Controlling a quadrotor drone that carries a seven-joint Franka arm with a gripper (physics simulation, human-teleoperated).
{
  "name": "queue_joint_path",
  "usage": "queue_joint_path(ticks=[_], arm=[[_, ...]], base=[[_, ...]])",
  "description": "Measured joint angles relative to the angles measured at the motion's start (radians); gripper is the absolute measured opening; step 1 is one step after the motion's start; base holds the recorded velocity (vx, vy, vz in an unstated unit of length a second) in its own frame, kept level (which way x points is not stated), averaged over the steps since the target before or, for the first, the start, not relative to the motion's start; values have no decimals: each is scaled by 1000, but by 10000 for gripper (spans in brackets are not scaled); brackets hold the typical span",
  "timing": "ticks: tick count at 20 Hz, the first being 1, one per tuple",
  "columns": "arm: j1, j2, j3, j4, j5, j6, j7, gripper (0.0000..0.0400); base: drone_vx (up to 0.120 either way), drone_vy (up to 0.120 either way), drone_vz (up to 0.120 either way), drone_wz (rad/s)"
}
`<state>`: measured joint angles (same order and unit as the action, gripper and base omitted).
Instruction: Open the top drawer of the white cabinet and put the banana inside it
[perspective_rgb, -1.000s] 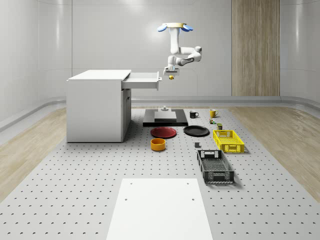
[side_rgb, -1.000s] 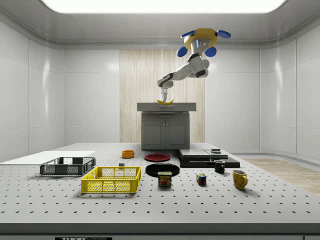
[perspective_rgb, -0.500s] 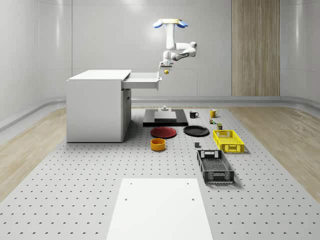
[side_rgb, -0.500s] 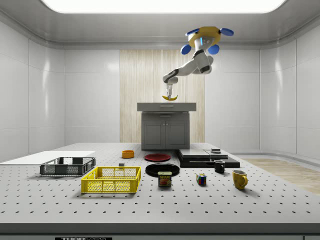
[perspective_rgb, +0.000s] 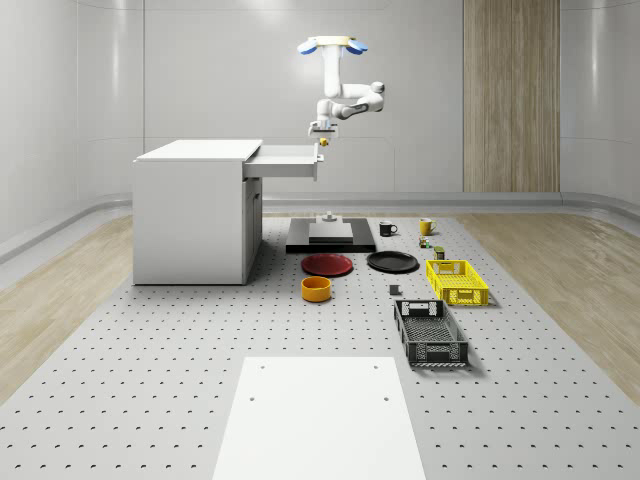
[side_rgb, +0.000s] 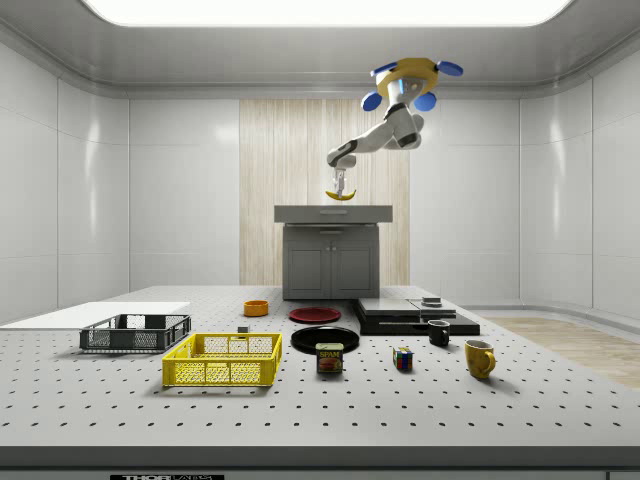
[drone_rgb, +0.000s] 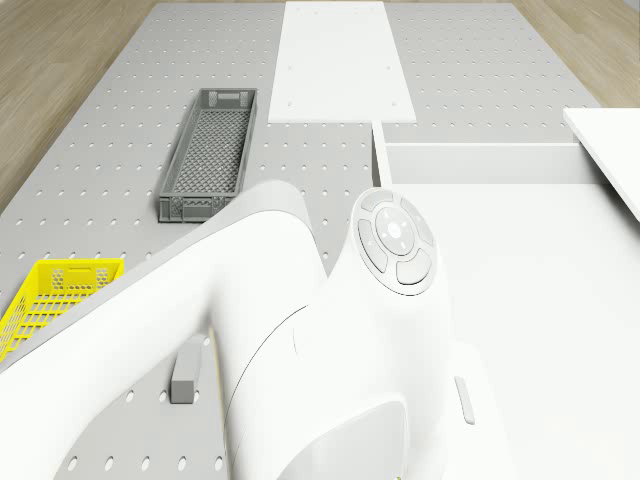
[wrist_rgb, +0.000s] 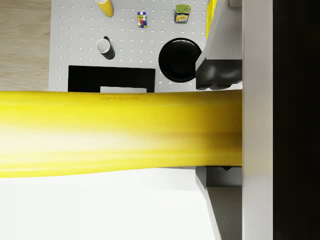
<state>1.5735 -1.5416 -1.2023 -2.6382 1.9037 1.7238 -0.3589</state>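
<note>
While the drone (perspective_rgb: 332, 45) hovers above the white cabinet's (perspective_rgb: 195, 215) open top drawer (perspective_rgb: 288, 160), the gripper (side_rgb: 341, 194) grips the banana (side_rgb: 341, 197) over the drawer's front edge.

Drone (perspective_rgb: 332, 45) hovering high, arm (side_rgb: 372, 140) bent downward, end effector (side_rgb: 341, 190) clamped closed

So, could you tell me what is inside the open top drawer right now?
The top drawer shows a bare white floor where visible. The arm covers part of it. The gripper holds the banana above its front edge.
</note>
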Motion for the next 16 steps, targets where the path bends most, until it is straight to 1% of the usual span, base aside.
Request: queue_joint_path(ticks=[16], arm=[[1,-4,0,0,-2,3,-1,190]], base=[[0,-120,0,0]])
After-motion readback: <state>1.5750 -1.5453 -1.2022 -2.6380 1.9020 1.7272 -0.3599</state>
